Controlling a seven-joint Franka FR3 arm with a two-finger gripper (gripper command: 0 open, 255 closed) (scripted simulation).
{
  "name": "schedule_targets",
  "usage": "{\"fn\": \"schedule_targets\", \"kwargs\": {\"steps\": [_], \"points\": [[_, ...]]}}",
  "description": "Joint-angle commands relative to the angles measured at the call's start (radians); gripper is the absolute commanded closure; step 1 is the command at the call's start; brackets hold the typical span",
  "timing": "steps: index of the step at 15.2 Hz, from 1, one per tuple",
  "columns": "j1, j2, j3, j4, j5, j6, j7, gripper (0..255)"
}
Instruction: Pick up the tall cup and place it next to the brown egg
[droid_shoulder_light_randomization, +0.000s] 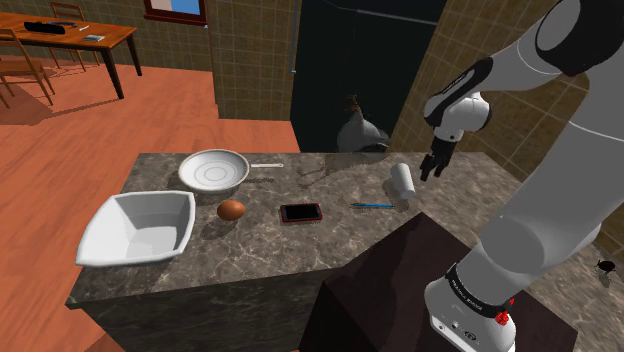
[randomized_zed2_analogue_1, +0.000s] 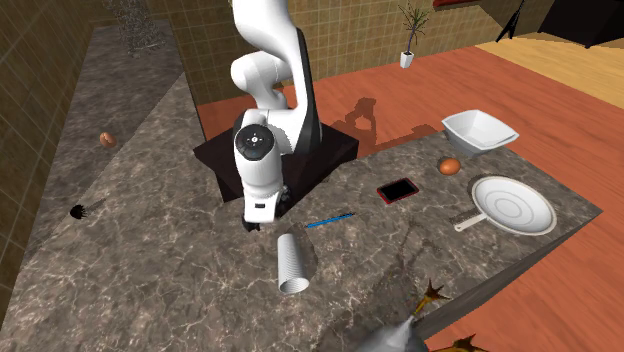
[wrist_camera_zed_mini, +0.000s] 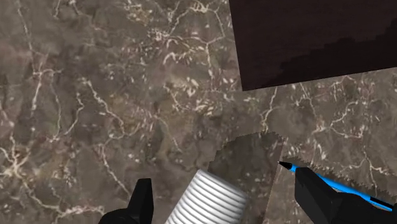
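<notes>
Probably the tall cup (droid_shoulder_light_randomization: 402, 186) is light, stiff and a little slick, so, lying on its side, it is best taken across its ribbed wall near the middle, where it cannot roll off. It is a white ridged cylinder, open at one end, at centre right of the shoulder view on the marbled counter (droid_shoulder_light_randomization: 260, 250), beside a blue pen (droid_shoulder_light_randomization: 372, 205) and well apart from the brown egg (droid_shoulder_light_randomization: 231, 209). The tool (droid_shoulder_light_randomization: 432, 170) hangs above it, fingers spread, holding nothing.
</notes>
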Motion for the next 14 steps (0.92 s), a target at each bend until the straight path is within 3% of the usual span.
{"fn": "schedule_targets", "kwargs": {"steps": [1,9,10,14], "points": [[-0.003,0.029,0.007,-0.011,0.023,0.035,-0.015,0],[-0.004,0.029,0.008,-0.011,0.023,0.035,-0.014,0],[-0.004,0.029,0.008,-0.011,0.023,0.035,-0.014,255],[-0.004,0.029,0.008,-0.011,0.023,0.035,-0.014,255]]}}
